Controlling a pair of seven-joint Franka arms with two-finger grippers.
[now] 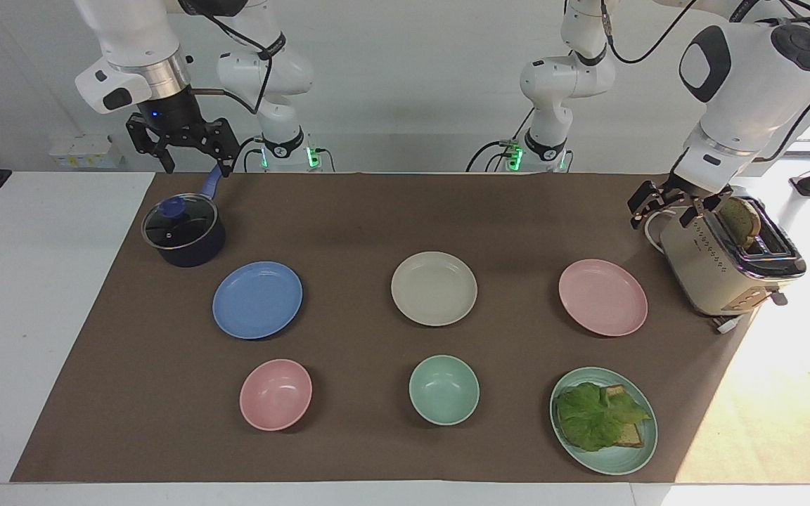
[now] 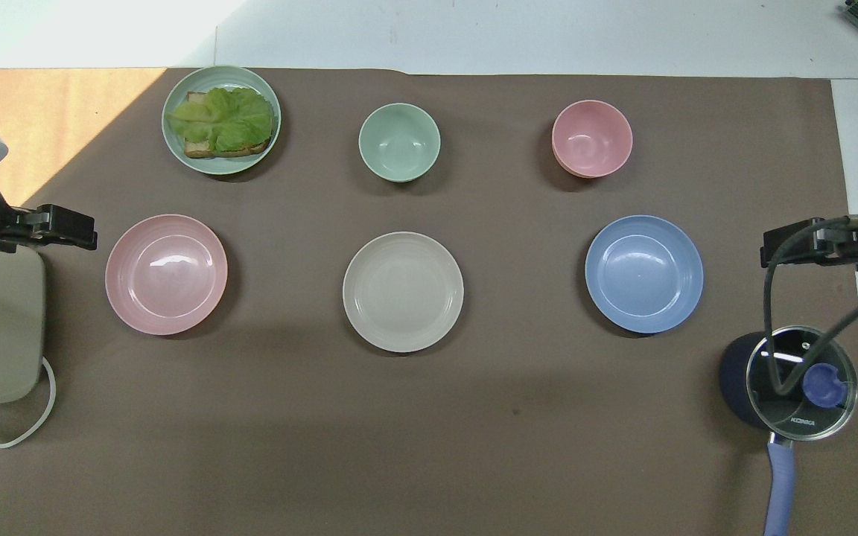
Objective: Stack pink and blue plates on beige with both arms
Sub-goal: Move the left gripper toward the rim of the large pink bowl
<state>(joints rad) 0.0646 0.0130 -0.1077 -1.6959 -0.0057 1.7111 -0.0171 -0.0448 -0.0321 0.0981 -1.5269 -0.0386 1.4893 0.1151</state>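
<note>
Three equal plates lie in a row across the brown mat, each apart from the others. The beige plate (image 1: 434, 288) (image 2: 403, 292) is in the middle. The blue plate (image 1: 257, 300) (image 2: 644, 273) lies toward the right arm's end and the pink plate (image 1: 602, 297) (image 2: 166, 274) toward the left arm's end. All three are empty. My right gripper (image 1: 190, 158) (image 2: 790, 249) hangs open and empty above the mat, beyond the pot. My left gripper (image 1: 660, 211) (image 2: 64, 227) is open and empty beside the toaster's top, near the pink plate.
A dark pot with a glass lid (image 1: 183, 232) stands nearer to the robots than the blue plate. A cream toaster (image 1: 725, 267) holding bread stands at the left arm's end. Farther out are a pink bowl (image 1: 275, 394), a mint bowl (image 1: 444, 389) and a green plate (image 1: 623, 460) with lettuce on toast.
</note>
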